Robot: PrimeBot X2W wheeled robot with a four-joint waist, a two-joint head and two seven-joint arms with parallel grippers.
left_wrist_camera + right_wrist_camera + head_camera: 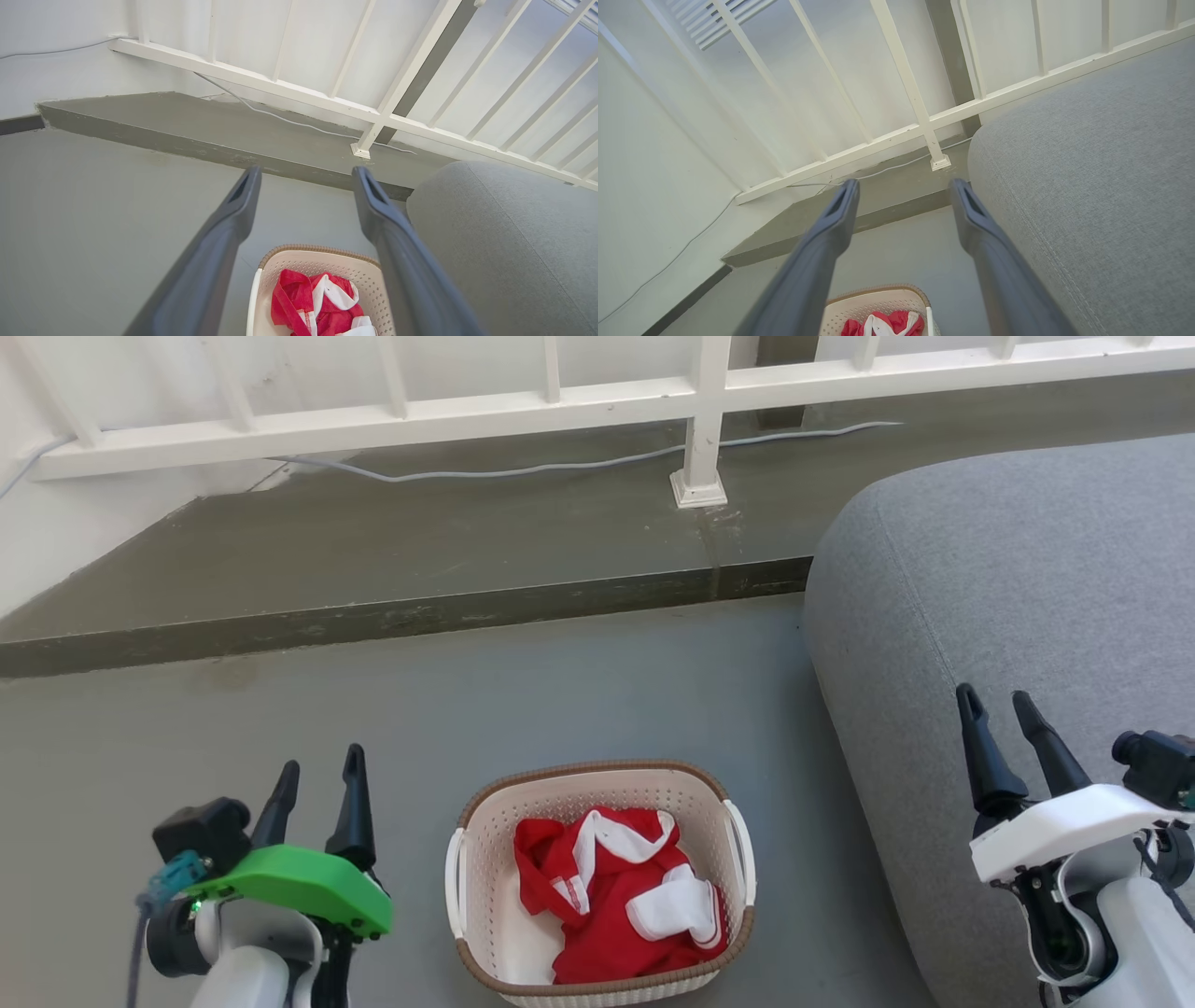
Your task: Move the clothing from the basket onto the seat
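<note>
While the left gripper point(322, 761) and right gripper point(993, 695) gape, soft crumpled clothing point(607, 891) sits in the perforated basket point(560, 803).

1. One basket point(597, 768), with two white handles point(455, 882), one on each side.
2. One heap of red-and-white clothing point(597, 905) inside it; I can't tell how many garments make it up.
3. One grey seat point(1027, 579).
4. Two grippers, the left gripper point(322, 763) and the right gripper point(994, 695), with two dark fingers point(355, 812) apiece.
5. One white railing point(467, 411), with one post point(702, 439) footed on one ledge point(373, 551).
6. One pale cable point(523, 469).
</note>
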